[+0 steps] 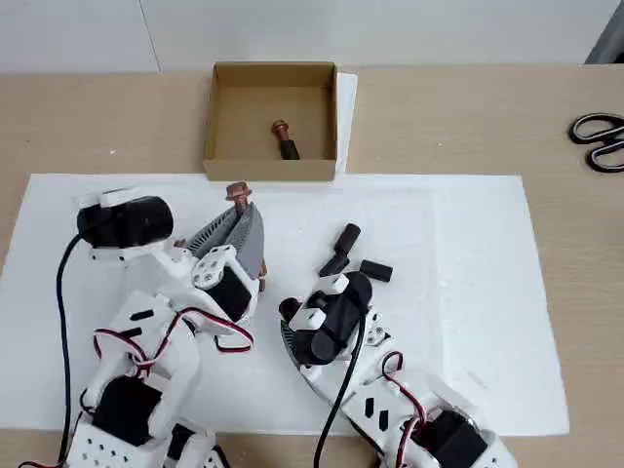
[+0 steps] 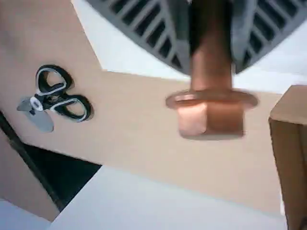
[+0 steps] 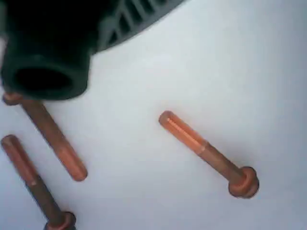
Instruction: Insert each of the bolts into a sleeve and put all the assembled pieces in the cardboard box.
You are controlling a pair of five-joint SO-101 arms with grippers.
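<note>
My left gripper (image 1: 241,222) is shut on a copper bolt (image 1: 239,193), held just in front of the cardboard box (image 1: 209,117) with its hex head (image 2: 210,117) pointing toward the box. The grey fingers (image 2: 139,24) clamp the bolt's shank. My right gripper (image 1: 291,324) hangs over the white sheet, shut on a black sleeve (image 3: 45,72) whose open bore faces the camera. Three loose copper bolts (image 3: 208,153) (image 3: 53,136) (image 3: 33,184) lie on the sheet under it. One bolt in a sleeve (image 1: 285,140) lies inside the box.
Several loose black sleeves (image 1: 341,249) (image 1: 376,270) lie on the white sheet (image 1: 468,292) just beyond the right arm. Scissors (image 1: 599,139) rest at the table's far right edge. The box's corner (image 2: 290,143) is close beside the held bolt.
</note>
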